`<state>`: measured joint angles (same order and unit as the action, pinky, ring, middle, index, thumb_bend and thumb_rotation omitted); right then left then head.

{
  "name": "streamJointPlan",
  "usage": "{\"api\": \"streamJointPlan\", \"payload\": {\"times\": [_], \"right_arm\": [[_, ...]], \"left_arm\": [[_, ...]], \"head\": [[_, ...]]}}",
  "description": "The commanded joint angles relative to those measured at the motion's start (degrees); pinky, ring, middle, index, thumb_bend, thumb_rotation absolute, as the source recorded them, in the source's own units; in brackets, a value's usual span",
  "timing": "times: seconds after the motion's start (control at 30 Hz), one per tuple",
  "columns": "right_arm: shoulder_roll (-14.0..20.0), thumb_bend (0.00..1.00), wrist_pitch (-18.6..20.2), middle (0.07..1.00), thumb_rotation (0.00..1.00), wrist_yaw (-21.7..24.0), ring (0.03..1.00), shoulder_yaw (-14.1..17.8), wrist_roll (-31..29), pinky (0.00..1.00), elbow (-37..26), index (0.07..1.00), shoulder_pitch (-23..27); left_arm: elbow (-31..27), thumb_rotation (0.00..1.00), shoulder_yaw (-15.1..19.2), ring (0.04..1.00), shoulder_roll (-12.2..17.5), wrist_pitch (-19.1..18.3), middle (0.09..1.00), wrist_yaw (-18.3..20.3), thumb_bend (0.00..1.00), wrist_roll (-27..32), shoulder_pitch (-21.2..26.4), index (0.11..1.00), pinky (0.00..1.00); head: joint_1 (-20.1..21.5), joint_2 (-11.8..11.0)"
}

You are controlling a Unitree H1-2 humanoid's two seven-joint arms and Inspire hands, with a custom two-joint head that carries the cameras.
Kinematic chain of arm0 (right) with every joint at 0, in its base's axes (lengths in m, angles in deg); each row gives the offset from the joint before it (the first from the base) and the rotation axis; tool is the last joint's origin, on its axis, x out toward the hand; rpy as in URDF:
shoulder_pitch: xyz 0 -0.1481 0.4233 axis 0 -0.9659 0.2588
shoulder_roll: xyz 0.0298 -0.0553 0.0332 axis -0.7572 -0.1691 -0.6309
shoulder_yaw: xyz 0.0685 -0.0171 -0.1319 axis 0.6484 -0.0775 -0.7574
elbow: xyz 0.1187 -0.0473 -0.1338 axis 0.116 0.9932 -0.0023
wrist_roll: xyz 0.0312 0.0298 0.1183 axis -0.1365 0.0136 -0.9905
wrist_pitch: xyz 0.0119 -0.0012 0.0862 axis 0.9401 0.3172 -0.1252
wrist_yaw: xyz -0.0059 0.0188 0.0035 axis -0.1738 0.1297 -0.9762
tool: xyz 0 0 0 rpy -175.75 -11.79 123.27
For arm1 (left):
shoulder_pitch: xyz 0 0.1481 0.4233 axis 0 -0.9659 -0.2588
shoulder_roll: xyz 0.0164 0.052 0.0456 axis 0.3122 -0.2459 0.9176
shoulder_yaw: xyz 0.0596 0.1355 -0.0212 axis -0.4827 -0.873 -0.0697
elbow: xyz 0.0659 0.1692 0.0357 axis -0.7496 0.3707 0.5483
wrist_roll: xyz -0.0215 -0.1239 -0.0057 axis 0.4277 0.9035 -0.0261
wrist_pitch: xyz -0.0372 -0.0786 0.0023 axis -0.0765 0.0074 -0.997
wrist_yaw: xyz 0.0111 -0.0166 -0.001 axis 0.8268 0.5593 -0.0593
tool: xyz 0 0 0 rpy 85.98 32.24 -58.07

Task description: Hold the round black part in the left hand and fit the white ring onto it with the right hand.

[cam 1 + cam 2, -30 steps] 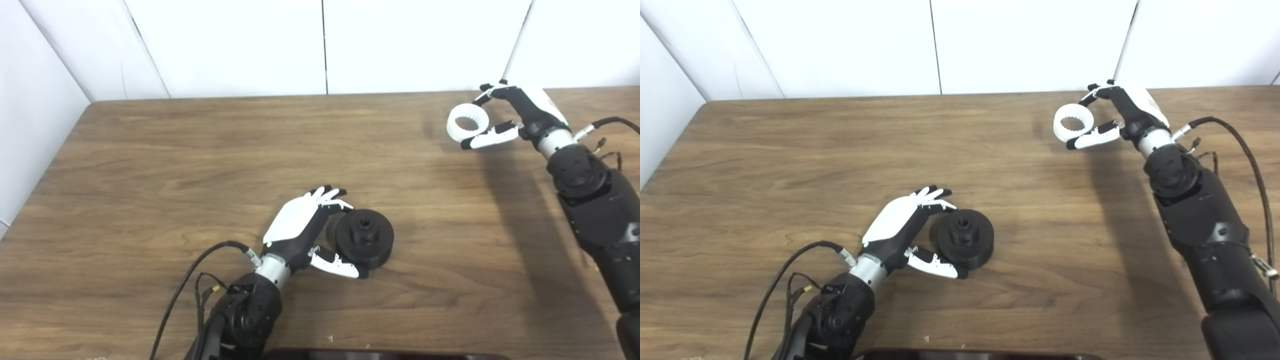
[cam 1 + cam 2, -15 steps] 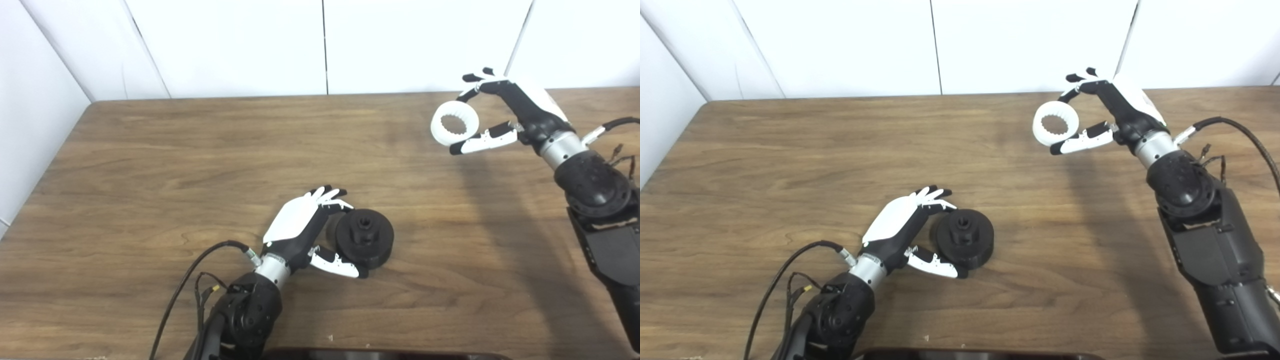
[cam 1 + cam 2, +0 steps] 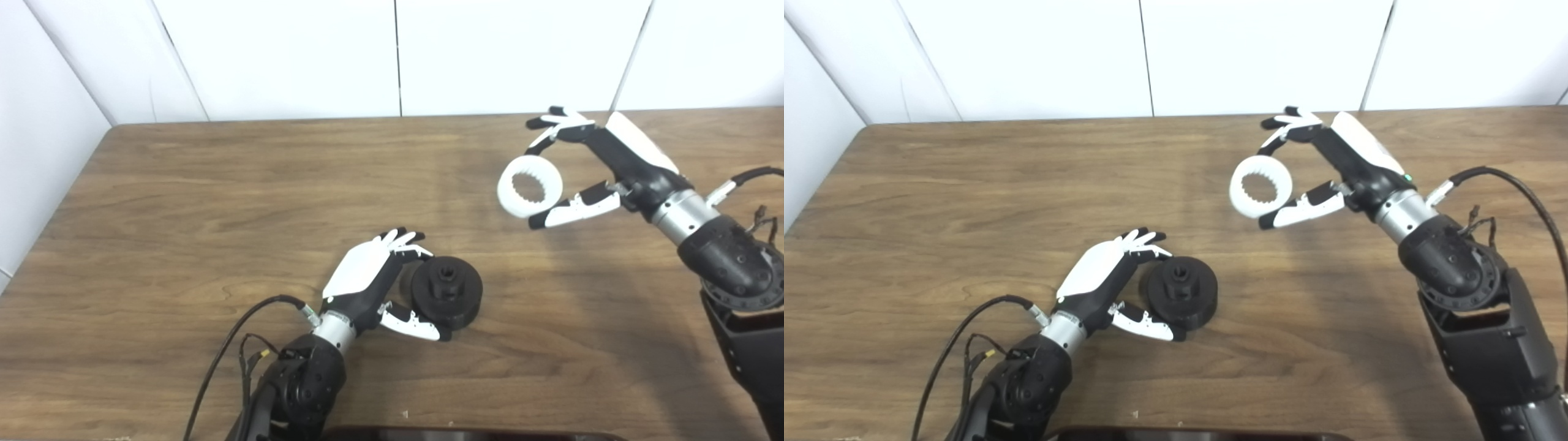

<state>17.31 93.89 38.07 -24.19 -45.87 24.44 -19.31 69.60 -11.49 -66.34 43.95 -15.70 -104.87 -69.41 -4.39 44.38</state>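
The wooden table point(image 3: 184, 196) carries the round black part point(image 3: 446, 293) near its front middle, flat side down, hub pointing up; the left hand point(image 3: 373, 282) rests beside it, fingers and thumb open around its rim; the right hand point(image 3: 603, 168), raised over the table's right half, pinches the white ring point(image 3: 530, 194) between fingertips and thumb, the ring's toothed opening facing up toward the cameras

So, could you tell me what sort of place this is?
Likely a robot test bench: a bare wooden table, plain white wall panels, and loose cables on the arms.
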Motion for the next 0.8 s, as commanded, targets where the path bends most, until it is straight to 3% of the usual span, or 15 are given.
{"api": "streamJointPlan", "payload": {"times": [0.0, 0.27, 0.77], "right_arm": [[0.8, 0.52, 0.4, 0.865, 0.15, 0.5, 0.971, 0.3, -0.3, 0.90, -2.8, 0.489, 1.0], [0.2, 0.52, 0.1, 0.862, 0.15, 2.5, 0.965, -1.1, -0.2, 0.91, -4.6, 0.489, 0.1], [-2.8, 0.52, 2.9, 0.864, 0.15, 5.2, 0.977, -4.7, 0.2, 0.93, -7.4, 0.489, -0.9]], "left_arm": [[0.7, 0.27, -0.5, 1.000, 0.5, -1.3, 0.943, 0.8, 0.85, -1.4, 0.0, 0.638, 1.00], [0.3, 0.27, -0.5, 1.000, 0.5, -1.4, 0.940, 0.6, 0.85, -1.3, -0.2, 0.639, 1.00], [0.1, 0.25, -0.7, 1.000, 0.6, -1.8, 0.941, 1.1, 0.85, -1.4, -0.1, 0.637, 1.00]], "head": [[0.0, 0.0], [0.0, 0.4], [0.0, 0.8]]}}
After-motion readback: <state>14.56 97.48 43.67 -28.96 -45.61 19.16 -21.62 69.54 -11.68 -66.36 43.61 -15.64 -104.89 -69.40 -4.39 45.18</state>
